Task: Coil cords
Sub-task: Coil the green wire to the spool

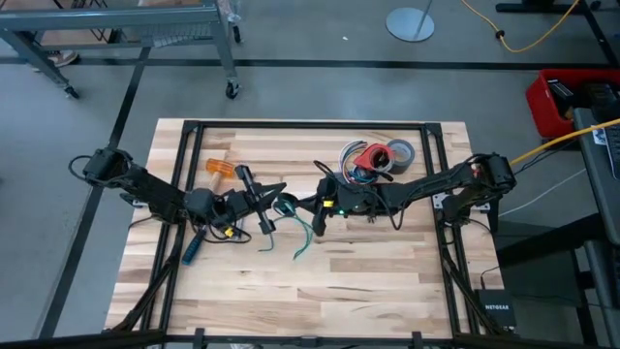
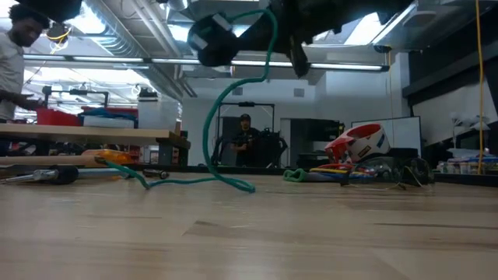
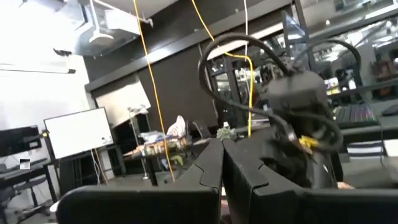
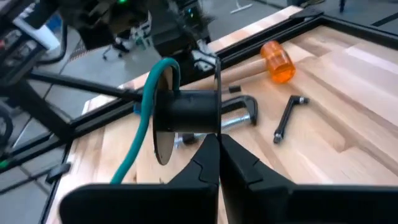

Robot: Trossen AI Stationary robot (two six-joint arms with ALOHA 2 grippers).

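Pale wooden worktop [image 1: 387,281] inside a black frame, with a heap of tape rolls [image 1: 378,155] near its far edge on the right arm's side.

Left arm [image 1: 145,189] stretched in from the side opposite the tape rolls, ending nearer the worktop's middle than they are. Right arm [image 1: 436,184] reaching in past the near side of the tape rolls, ending just in front of them and meeting the left arm there.

Left gripper [image 3: 222,155] raised and aimed at the room beyond, fingers [image 3: 199,174] pressed together, nothing visible between them. Right gripper [image 4: 217,149] just in front of the tape rolls, fingers [image 4: 249,171] likewise pressed together; impossible to tell whether anything is nipped at the tips.

Black cylinder with a disc end [image 4: 186,112] right at the right gripper's tips.

Teal cord [image 2: 208,132] draped over that cylinder, hanging in a loose curve from the meeting grippers down to the worktop, its lower end lying in front of the tape rolls, toward the near edge.

Orange handle [image 1: 219,167] lying well apart from the tape rolls, over on the left arm's side. Blue-handled tool [image 1: 192,250] farther from the tape rolls again, nearer the front edge. Small metal clamp [image 4: 239,118] flat on the wood between the cylinder and the orange handle.
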